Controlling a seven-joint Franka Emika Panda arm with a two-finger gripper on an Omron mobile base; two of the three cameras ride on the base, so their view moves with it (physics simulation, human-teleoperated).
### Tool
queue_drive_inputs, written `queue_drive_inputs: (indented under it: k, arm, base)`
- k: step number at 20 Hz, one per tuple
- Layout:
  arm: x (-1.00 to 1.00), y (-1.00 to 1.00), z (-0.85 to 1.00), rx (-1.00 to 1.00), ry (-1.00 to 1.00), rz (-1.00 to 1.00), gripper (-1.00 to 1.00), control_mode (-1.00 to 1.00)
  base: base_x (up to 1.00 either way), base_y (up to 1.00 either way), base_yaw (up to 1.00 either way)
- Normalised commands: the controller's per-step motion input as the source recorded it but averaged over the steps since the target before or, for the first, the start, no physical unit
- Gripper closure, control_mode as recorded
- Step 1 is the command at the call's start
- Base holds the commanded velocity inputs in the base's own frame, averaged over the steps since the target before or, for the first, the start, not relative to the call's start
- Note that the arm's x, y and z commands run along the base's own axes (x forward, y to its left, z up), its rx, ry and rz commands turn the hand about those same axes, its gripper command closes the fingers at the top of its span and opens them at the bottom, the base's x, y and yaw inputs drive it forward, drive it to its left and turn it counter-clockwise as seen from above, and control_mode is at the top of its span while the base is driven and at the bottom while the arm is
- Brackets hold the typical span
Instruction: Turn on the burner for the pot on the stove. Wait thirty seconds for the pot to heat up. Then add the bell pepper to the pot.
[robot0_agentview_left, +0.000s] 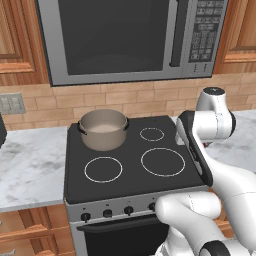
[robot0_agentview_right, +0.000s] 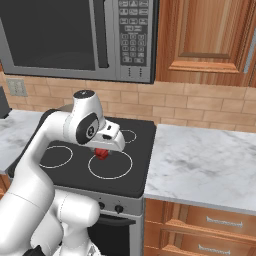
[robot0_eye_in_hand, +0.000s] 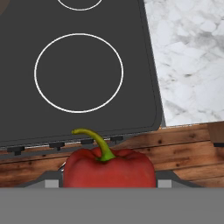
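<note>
Apparently the gripper (robot0_agentview_right: 102, 151) held the bell pepper (robot0_eye_in_hand: 109, 168) clamped above the stove (robot0_agentview_left: 130, 165) for carrying to the pot (robot0_agentview_left: 103, 129).

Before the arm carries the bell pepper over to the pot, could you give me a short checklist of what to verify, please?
1. Bell pepper in the gripper: ok, it sits between the fingers in the hand view, stem up.
2. Pot on the stove: ok, upright on the back left ring.
3. Pot open to receive: ok, no lid, pale inside showing.
4. Burner under the pot on: cannot tell, no glow shows.
5. Path across the cooktop: ok, the other three rings are bare.
6. Pepper above the glass: ok, held at the stove's front edge, short of the front right ring.
</note>
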Motion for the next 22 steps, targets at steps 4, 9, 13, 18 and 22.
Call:
queue_drive_inputs:
  k: [4, 9, 13, 18, 22]
  arm:
    - [0.00, 0.00, 0.00, 0.00, 0.00, 0.00, 1.00, -1.00]
    - [0.00, 0.00, 0.00, 0.00, 0.00, 0.00, 1.00, -1.00]
    - [0.00, 0.00, 0.00, 0.00, 0.00, 0.00, 1.00, -1.00]
    - [0.00, 0.00, 0.00, 0.00, 0.00, 0.00, 1.00, -1.00]
    - [0.00, 0.00, 0.00, 0.00, 0.00, 0.00, 1.00, -1.00]
  base:
    - [0.00, 0.00, 0.00]
    - [0.00, 0.00, 0.00]
    - [0.00, 0.00, 0.00]
    - [0.00, 0.00, 0.00]
    - [0.00, 0.00, 0.00]
